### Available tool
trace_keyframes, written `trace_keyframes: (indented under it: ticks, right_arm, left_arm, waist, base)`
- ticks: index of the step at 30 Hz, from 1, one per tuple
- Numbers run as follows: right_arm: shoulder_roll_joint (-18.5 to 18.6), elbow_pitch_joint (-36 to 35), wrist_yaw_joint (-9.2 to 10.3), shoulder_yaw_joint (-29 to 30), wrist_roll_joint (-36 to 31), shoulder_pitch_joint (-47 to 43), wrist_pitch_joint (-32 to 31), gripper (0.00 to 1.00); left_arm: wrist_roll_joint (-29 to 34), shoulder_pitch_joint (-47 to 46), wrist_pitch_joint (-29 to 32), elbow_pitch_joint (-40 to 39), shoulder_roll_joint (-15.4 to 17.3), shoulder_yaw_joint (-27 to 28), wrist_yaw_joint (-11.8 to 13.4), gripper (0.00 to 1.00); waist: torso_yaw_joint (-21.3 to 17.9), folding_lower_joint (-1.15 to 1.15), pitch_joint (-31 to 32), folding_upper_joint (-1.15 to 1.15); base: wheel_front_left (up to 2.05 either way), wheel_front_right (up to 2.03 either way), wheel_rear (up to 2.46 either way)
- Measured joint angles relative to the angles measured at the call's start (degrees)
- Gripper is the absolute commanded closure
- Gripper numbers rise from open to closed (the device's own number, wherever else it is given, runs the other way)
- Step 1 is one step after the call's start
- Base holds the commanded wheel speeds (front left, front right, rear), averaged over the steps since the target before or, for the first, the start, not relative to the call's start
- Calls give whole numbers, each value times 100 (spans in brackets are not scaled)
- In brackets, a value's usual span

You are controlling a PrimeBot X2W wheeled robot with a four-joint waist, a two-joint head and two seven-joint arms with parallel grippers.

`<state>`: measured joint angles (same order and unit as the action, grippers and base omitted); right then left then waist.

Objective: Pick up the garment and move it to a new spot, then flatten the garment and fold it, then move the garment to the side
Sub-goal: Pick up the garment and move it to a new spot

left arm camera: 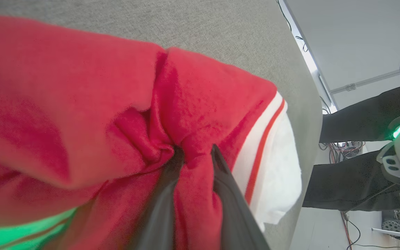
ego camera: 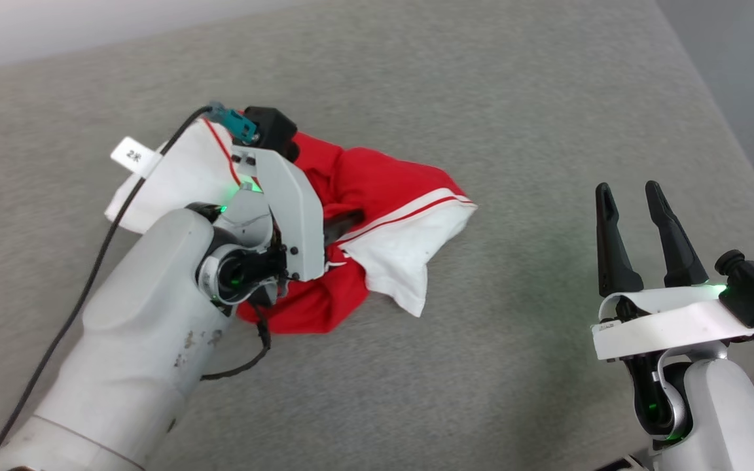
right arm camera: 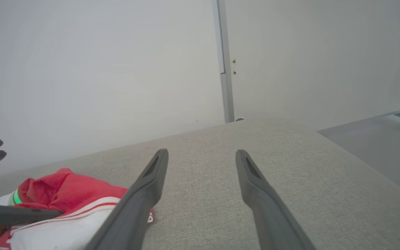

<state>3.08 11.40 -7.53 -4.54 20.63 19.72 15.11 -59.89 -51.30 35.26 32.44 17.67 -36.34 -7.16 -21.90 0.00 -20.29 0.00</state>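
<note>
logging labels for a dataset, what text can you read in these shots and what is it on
"2米": on the white tag around the black cable.
Small label on the white bracket under the right gripper: too small to read.
garment: no print readable.

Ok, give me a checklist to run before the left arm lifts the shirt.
1. Left gripper closed on a fold of the shirt: ok.
2. Right gripper open and apart from the shirt: ok.
3. Number of cloth layers in the pinch: cannot tell.
4. Shirt lying flat: not ok, it is bunched on the table.
5. Pinch set on the red body, beside the striped trim: ok.
</note>
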Motion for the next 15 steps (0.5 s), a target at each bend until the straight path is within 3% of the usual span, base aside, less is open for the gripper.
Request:
trace_keyframes:
  ticks: [8, 14, 15]
  right_arm:
    - [-1, -20, 0, -94, 279, -18, 0, 0]
    - [-3, -14, 0, -119, 297, -18, 0, 0]
    - [-3, -16, 0, -120, 280, -16, 0, 0]
  left_arm:
    - [346, -336, -49, 508, 318, -651, -45, 100]
    - [419, -556, -214, 682, 447, -1081, -92, 100]
    - [437, -586, -255, 689, 456, -1168, -92, 86]
  waist:
    - [-565, 0, -242, 0]
    - [-716, 0, -375, 0]
    - [-706, 0, -375, 0]
  base:
    - [0, 0, 0]
    - [0, 0, 0]
    - [0, 0, 0]
